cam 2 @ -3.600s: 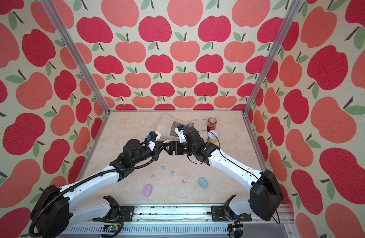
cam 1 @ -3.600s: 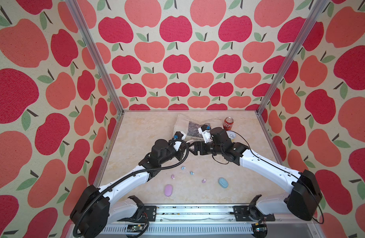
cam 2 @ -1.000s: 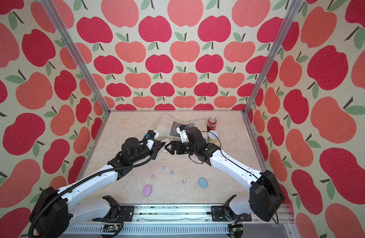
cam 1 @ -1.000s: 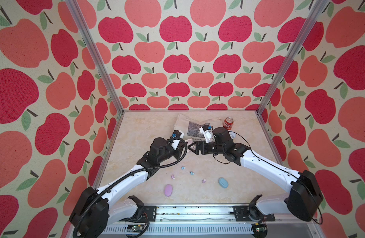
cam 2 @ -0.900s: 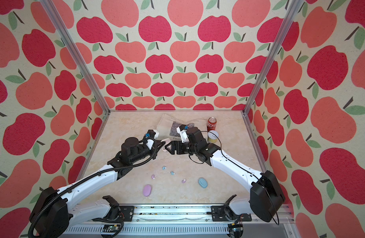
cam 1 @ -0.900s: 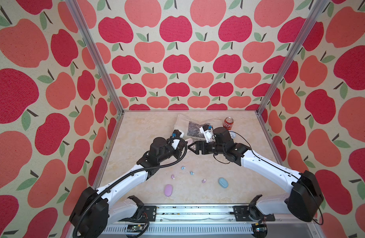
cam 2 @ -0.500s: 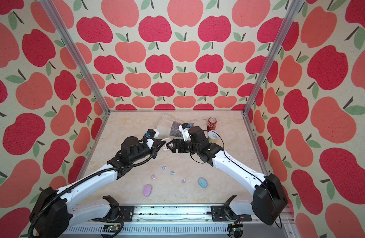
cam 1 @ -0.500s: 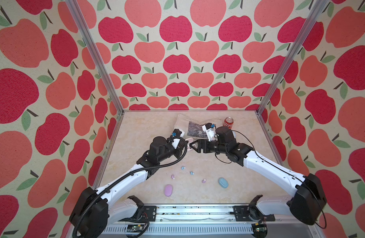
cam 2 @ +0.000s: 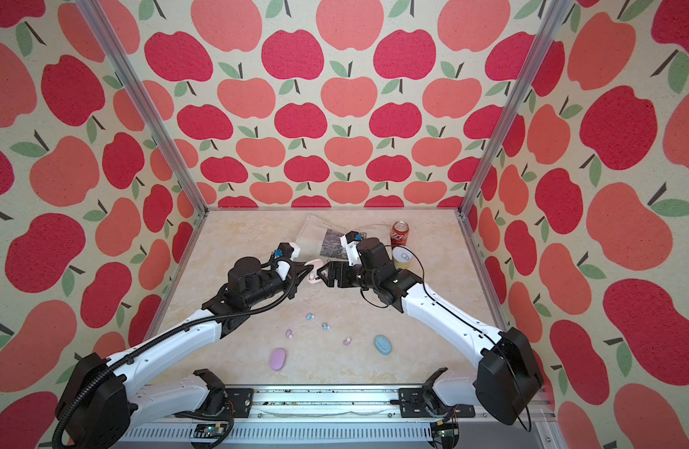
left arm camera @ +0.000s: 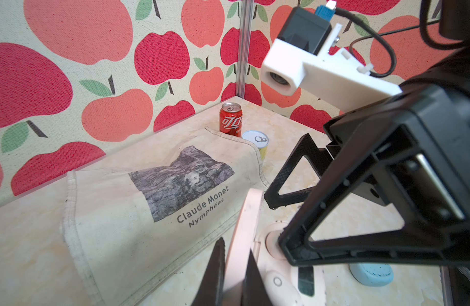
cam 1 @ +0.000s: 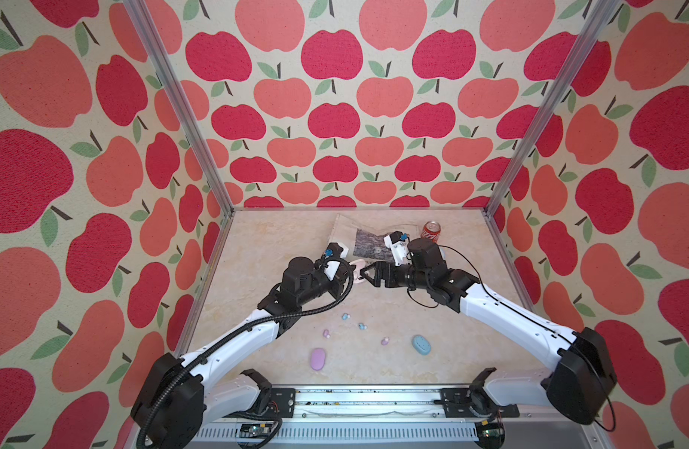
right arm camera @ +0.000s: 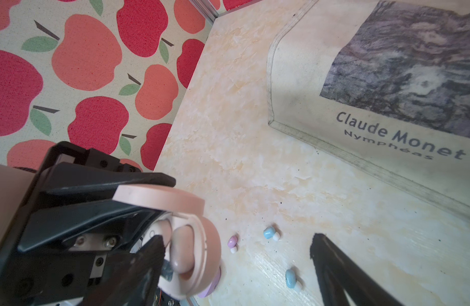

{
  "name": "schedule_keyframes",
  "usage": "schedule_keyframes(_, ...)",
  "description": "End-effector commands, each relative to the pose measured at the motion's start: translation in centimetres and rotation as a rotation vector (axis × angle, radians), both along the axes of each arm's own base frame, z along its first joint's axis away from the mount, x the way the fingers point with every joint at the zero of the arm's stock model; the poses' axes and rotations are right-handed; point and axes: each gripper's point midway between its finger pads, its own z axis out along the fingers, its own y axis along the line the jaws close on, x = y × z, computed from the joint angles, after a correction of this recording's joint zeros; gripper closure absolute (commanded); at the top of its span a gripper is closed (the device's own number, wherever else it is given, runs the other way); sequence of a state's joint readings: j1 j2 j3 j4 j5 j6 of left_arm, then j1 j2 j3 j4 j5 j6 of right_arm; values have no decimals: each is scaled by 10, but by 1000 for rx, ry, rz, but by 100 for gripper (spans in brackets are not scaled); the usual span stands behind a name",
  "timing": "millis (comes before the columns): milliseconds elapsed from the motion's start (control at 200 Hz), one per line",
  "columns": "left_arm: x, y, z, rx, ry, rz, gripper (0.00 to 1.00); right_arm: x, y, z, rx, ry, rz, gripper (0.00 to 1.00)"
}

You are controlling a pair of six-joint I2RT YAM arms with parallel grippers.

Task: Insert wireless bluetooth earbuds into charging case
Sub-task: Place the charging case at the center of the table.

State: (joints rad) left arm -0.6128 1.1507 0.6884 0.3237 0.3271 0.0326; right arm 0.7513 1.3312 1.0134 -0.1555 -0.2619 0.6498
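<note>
Nearest the robot's base, well short of the pink case [cam 2: 315, 272], a lilac case [cam 1: 318, 358] and a blue case [cam 1: 422, 344] are seen lying closed on the table [cam 1: 257, 272]. Between these and the pink case, two blue earbuds [cam 1: 346, 316] and two lilac earbuds [cam 1: 326, 333] are scattered loose, apart from one another. The pink case is held open above the table, its thin lid clenched between the left fingers [left arm camera: 214, 273]. A pink earbud [right arm camera: 181, 249] is seated inside it. The right fingers [right arm camera: 332, 270] are spread wide and nothing is held in them, though one tip is set close against that seated earbud. Beyond the pink case a cloth bag [cam 1: 347, 229], a red can [cam 1: 431, 229] and a yellow can [cam 2: 403, 258] are seen. The loose earbuds are judged light, hard and slippery. Each would best be pinched gently across its rounded body with the very tips, lest it be squirted away.
</note>
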Motion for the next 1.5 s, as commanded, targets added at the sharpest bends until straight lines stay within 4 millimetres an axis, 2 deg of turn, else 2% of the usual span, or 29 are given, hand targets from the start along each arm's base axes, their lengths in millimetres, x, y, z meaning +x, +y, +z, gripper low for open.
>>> schedule_keyframes(0, 1, -3, 21, -17, -55, -19, 100, 8, 0, 6, -16, -35, -5, 10)
schedule_keyframes(190, 1, -4, 22, -14, -56, -21, 100, 11, 7, 8, -3, -33, 13, 10)
schedule_keyframes(390, 1, -5, 16, 0, -51, -28, 100, 5, 12, 35, 73, -72, 58, 10)
schedule_keyframes(545, -1, -12, 9, 37, -58, -74, 100, 6, -12, 53, 101, -87, 9, 10)
schedule_keyframes(740, 2, -27, 2, 43, -59, -131, 100, 14, -66, 54, 42, -116, -137, 10)
schedule_keyframes(870, 0, -50, -14, 71, -53, -210, 100, 30, -119, 43, -10, -120, -354, 13)
schedule_keyframes(961, -3, -70, -25, 85, -51, -268, 100, 38, -159, 22, -38, -23, -506, 14)
schedule_keyframes(1031, -4, -85, -34, 88, -54, -297, 100, 38, -177, 4, -56, 47, -572, 15)
schedule_keyframes(1211, -7, -123, -65, 95, -34, -357, 100, 38, -190, -33, -96, 145, -629, 15)
schedule_keyframes(1391, -4, -153, -100, 79, 14, -365, 100, 45, -193, -54, -111, 194, -653, 15)
schedule_keyframes(1496, -3, -162, -121, 103, 39, -370, 100, 49, -193, -64, -114, 221, -656, 15)
